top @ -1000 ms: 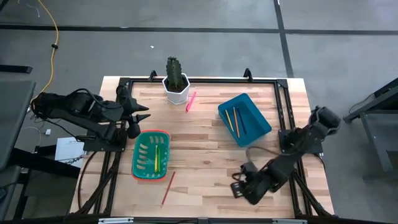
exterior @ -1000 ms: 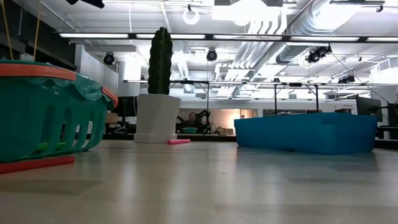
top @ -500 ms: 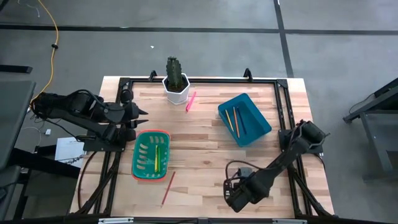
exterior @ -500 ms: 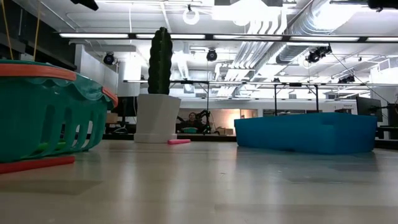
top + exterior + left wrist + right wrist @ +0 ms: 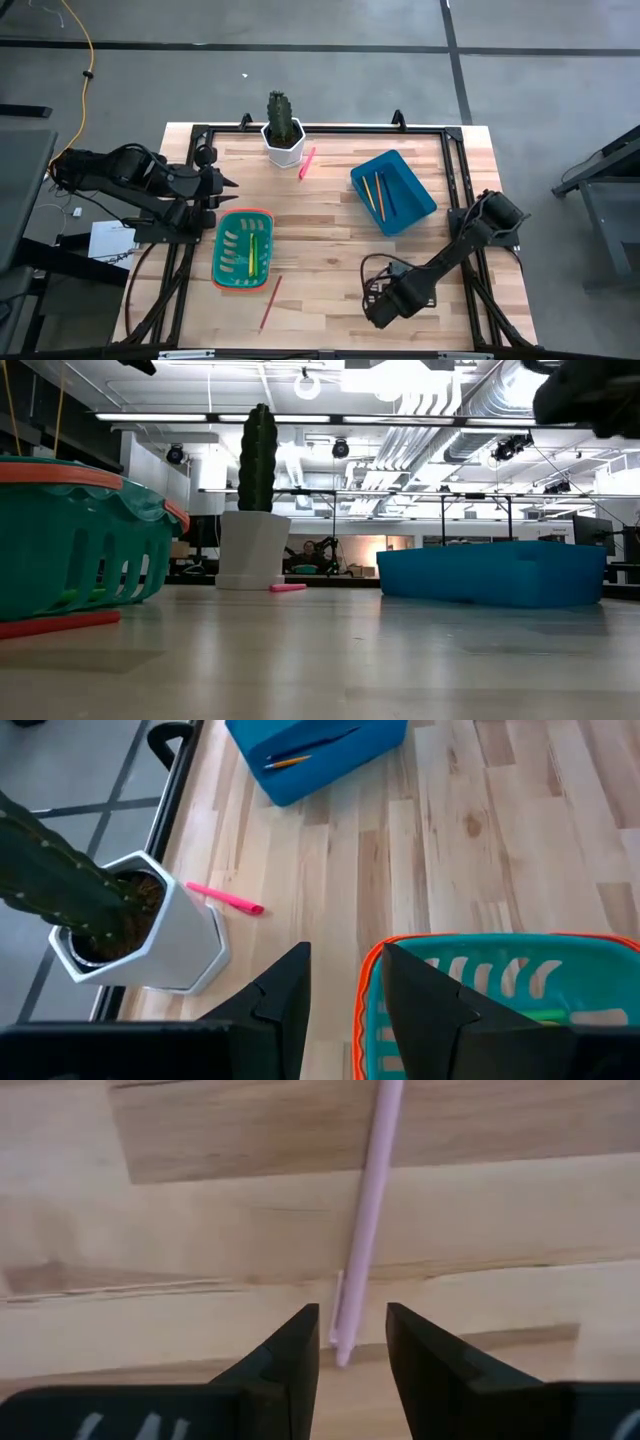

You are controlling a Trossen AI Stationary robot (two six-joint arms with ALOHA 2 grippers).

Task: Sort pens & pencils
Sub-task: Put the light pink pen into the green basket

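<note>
Pale-pink pencil (image 5: 365, 1230) lay flat on the wooden table (image 5: 330, 230) with its tip between the right gripper's (image 5: 381, 310) parted fingers — so thin and low that they risked closing over it — or rolling it away.

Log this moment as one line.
right claw: open over pale pencil | left claw: open, empty, beside green basket | pink pen: loose by cactus pot

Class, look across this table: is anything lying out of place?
Yes. A hot-pink pen lies loose beside the cactus pot, and a reddish pencil lies loose just outside the green basket. Neither is in a container.
</note>
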